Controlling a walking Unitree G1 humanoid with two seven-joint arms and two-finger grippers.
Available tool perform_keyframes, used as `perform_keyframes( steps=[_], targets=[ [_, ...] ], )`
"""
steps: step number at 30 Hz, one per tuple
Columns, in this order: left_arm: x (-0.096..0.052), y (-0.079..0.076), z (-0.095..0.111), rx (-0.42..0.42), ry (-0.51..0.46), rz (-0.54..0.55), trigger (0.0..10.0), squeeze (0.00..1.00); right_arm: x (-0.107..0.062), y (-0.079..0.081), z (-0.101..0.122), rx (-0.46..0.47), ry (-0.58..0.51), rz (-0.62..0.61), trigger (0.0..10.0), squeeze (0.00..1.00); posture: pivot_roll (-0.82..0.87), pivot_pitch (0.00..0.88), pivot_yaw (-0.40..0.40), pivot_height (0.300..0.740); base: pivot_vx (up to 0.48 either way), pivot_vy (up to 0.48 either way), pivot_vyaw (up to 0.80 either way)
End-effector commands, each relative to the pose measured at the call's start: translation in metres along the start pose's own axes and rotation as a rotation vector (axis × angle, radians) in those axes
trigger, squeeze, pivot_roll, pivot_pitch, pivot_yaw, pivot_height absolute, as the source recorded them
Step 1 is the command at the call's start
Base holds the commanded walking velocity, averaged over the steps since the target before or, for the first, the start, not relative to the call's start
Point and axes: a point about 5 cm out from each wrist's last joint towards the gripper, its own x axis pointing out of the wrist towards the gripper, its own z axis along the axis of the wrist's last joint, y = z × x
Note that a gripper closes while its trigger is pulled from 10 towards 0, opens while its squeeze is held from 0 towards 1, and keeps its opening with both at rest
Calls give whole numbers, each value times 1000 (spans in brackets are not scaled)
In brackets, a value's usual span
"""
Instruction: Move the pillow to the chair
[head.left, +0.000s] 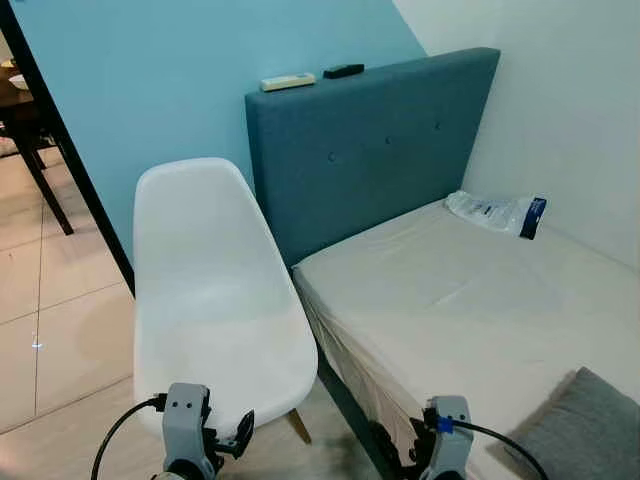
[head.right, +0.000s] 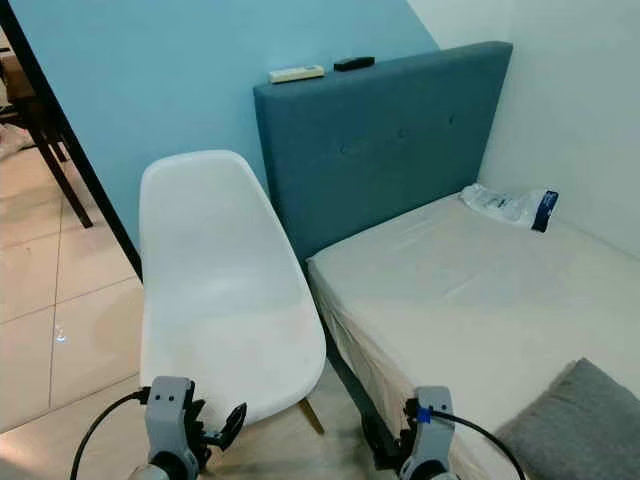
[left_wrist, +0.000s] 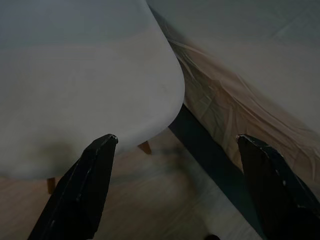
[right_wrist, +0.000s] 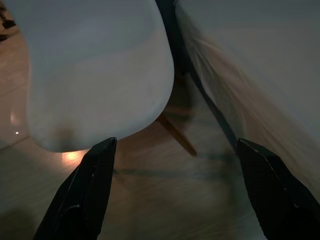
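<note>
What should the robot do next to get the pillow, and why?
Probably turn right and reach the right claw toward the grey pillow. The pillow lies on the bed at the robot's far right, and both claws, the left claw too, are open, low and holding nothing. The white chair sits beside the bed.

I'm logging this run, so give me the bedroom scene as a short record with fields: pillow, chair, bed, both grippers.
pillow: grey fabric pillow on the near corner of the bed, robot's right
chair: white moulded plastic chair beside the bed, seat bare
bed: cream-sheeted mattress, teal upholstered headboard
left gripper: open, low, before the chair
right gripper: open, low, holding nothing
</note>
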Motion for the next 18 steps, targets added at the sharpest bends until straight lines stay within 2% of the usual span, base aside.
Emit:
perform_keyframes(
  steps=[1,12,18],
  targets=[
    [0,-2,-4,-3,12,-6,10000,0,0,-1,-1,-4,0,5,10000,0,9,0,-25,740,0,0,0],
    [1,-10,-9,-5,36,-52,10000,0,-4,-2,-9,-43,27,24,10000,0,-6,0,-28,740,0,0,0],
    [6,-11,-3,-11,17,-60,10000,0,1,2,0,-70,-6,39,10000,0,-5,0,-25,740,0,0,0]
  ],
)
